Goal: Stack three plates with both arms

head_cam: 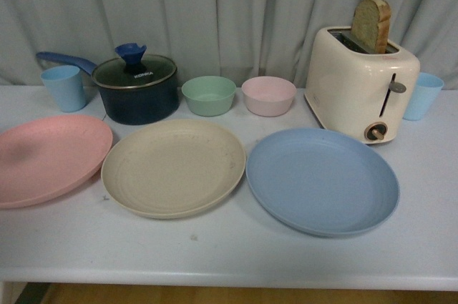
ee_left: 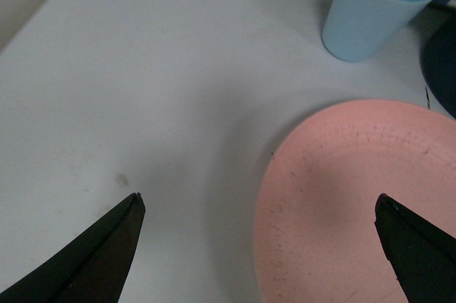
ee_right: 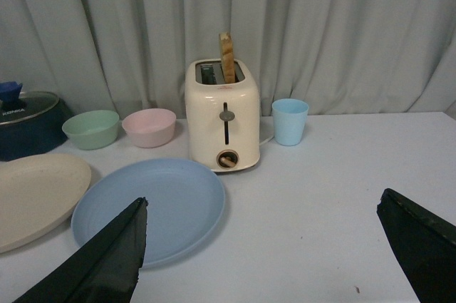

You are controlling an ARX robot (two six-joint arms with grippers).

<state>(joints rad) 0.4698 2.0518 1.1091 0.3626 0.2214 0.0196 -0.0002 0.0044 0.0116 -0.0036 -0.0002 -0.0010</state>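
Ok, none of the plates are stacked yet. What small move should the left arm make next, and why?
Probably lower the left gripper toward the rim of the pink plate. Its fingers are wide open and straddle that rim, so a descent should let them close on it. The beige plate lies right beside it, bare, a likely place to set it.

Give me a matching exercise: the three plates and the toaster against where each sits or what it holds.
Things:
1 round matte pink plate
2 round matte beige plate
3 round matte blue plate
4 cream two-slot toaster

Descriptions:
a holds a bread slice
b middle of the plate row
c leftmost plate
d in front of the toaster

Pairs: 1-c, 2-b, 3-d, 4-a.
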